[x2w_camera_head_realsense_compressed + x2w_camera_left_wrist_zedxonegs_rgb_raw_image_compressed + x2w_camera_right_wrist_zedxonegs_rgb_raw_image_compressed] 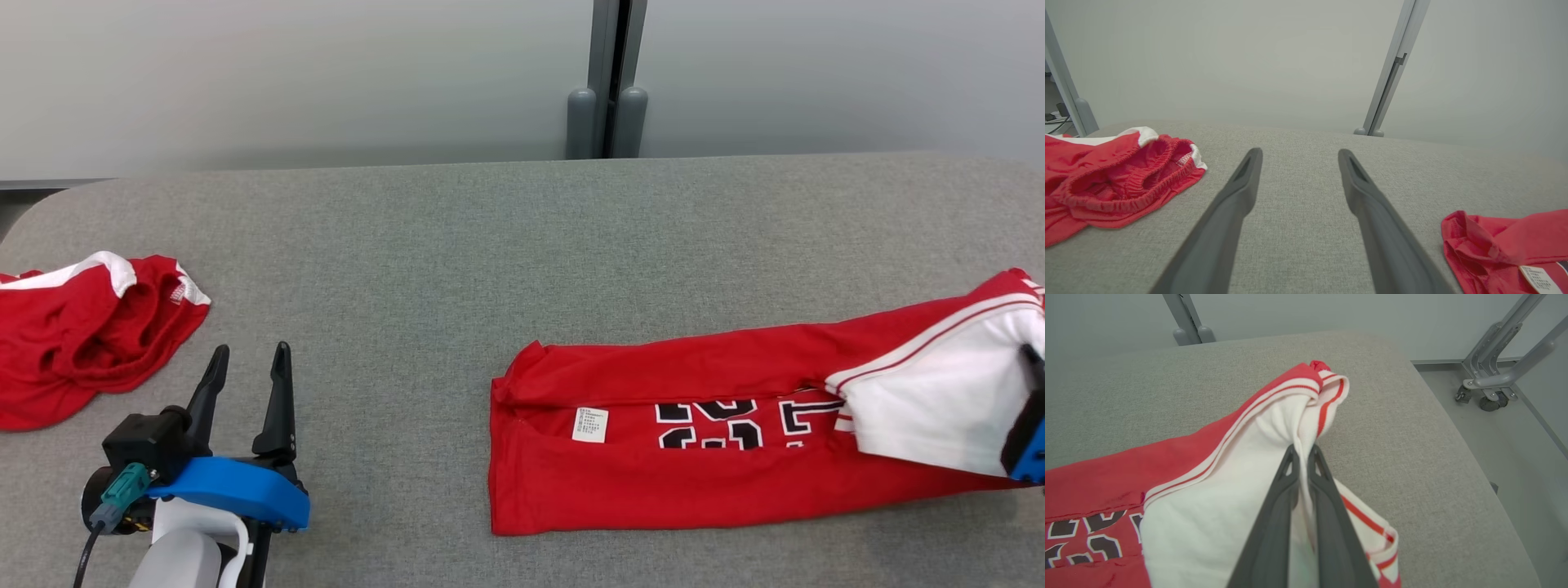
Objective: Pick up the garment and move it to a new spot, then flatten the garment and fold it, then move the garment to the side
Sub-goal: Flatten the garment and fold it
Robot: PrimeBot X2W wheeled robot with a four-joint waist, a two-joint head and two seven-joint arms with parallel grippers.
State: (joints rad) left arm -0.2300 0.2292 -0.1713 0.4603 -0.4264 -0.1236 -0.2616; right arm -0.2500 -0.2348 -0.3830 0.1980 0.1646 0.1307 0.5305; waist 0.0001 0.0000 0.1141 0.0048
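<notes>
The right pincer (1303, 451) is clenching the white right end of the red numbered fabric jersey (653, 474), which is lying lengthwise left-to-right on the grey fabric worktop (457, 245), the released left pincer (249, 353) hovering well left of it.

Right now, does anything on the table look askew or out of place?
Yes. The jersey is folded unevenly: its long flaps do not meet, leaving the care label exposed, and the white sleeve bunches in the shut right gripper. The red shorts lie crumpled at the left.
</notes>
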